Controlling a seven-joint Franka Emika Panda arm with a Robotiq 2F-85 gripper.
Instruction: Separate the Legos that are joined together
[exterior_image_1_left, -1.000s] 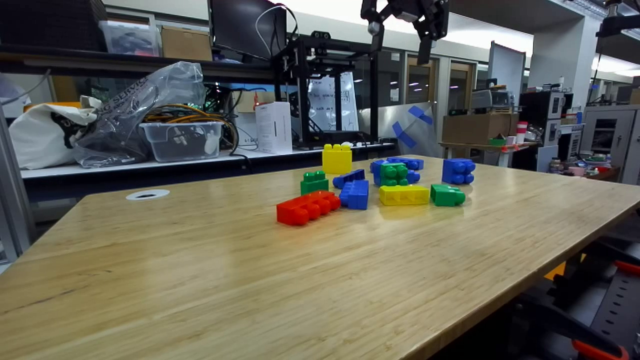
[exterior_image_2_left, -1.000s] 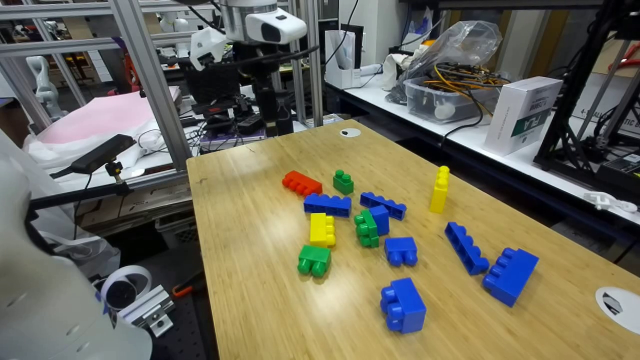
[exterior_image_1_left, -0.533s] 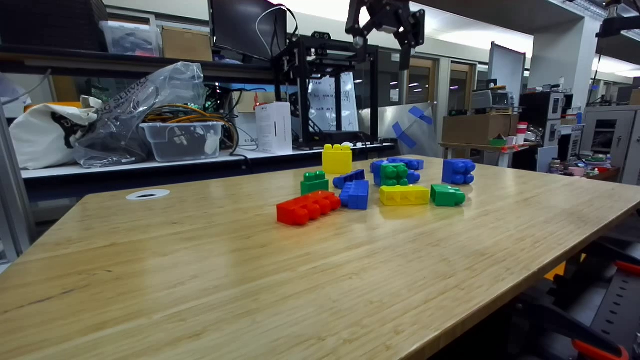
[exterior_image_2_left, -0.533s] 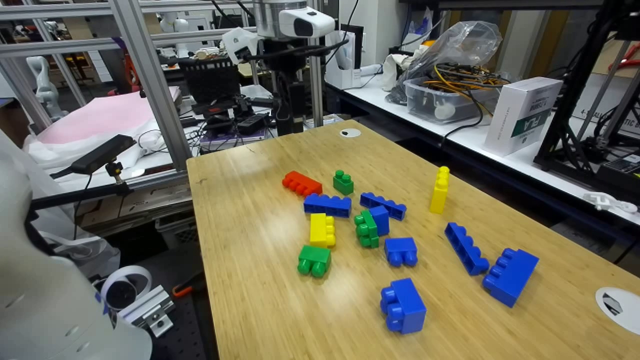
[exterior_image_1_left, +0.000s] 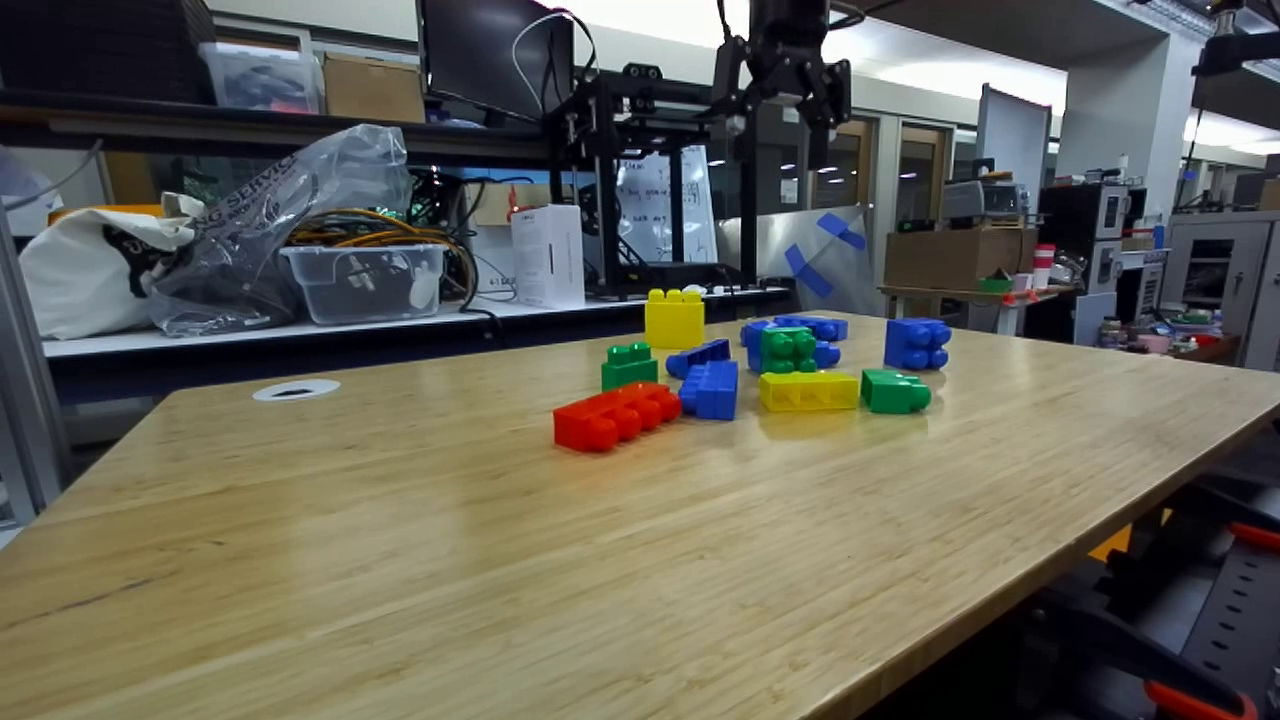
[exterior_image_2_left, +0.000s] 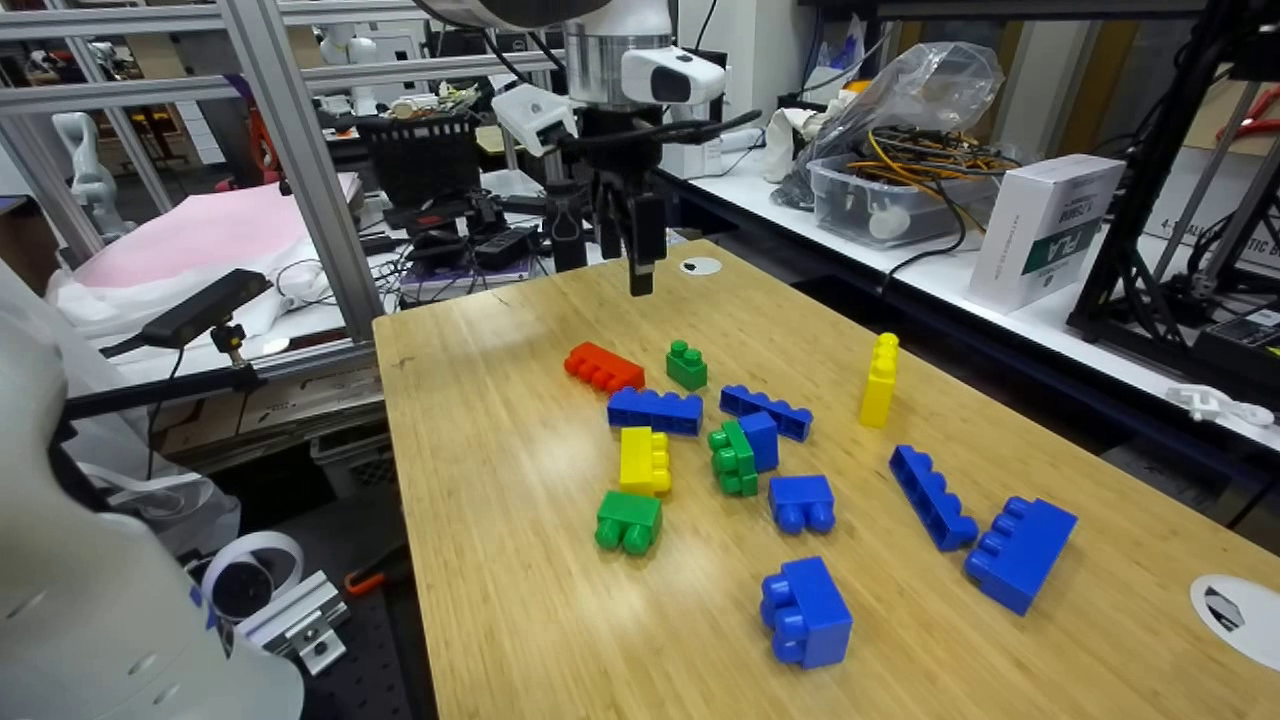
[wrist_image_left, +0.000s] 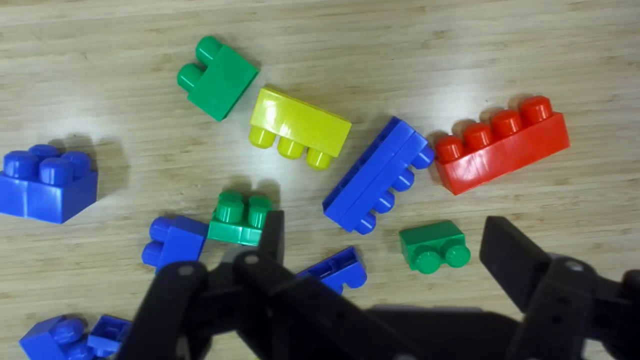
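Observation:
Several Legos lie on the wooden table. A green brick (exterior_image_2_left: 733, 458) and a blue brick (exterior_image_2_left: 760, 440) sit pressed together, apparently joined; in the wrist view that green brick (wrist_image_left: 237, 220) shows, its blue partner mostly hidden by a finger. Separate-looking bricks include a red one (wrist_image_left: 502, 145), a yellow one (wrist_image_left: 300, 125), a long blue one (wrist_image_left: 375, 175) and a small green one (wrist_image_left: 434, 246). My gripper (wrist_image_left: 382, 227) is open and empty, high above the table, its fingers framing the small green brick from above. It also shows in both exterior views (exterior_image_1_left: 780, 150) (exterior_image_2_left: 628, 265).
A yellow brick (exterior_image_2_left: 879, 380) stands upright near the table's far edge. Two long blue bricks (exterior_image_2_left: 932, 497) (exterior_image_2_left: 1022, 553) lie close together, and a blue block (exterior_image_2_left: 807, 612) lies apart. A shelf with a white box (exterior_image_2_left: 1045, 232) runs beside the table (exterior_image_2_left: 520, 600).
My gripper has come down and, in an exterior view, moved right over the table's far end. It stays open. The bricks have not moved.

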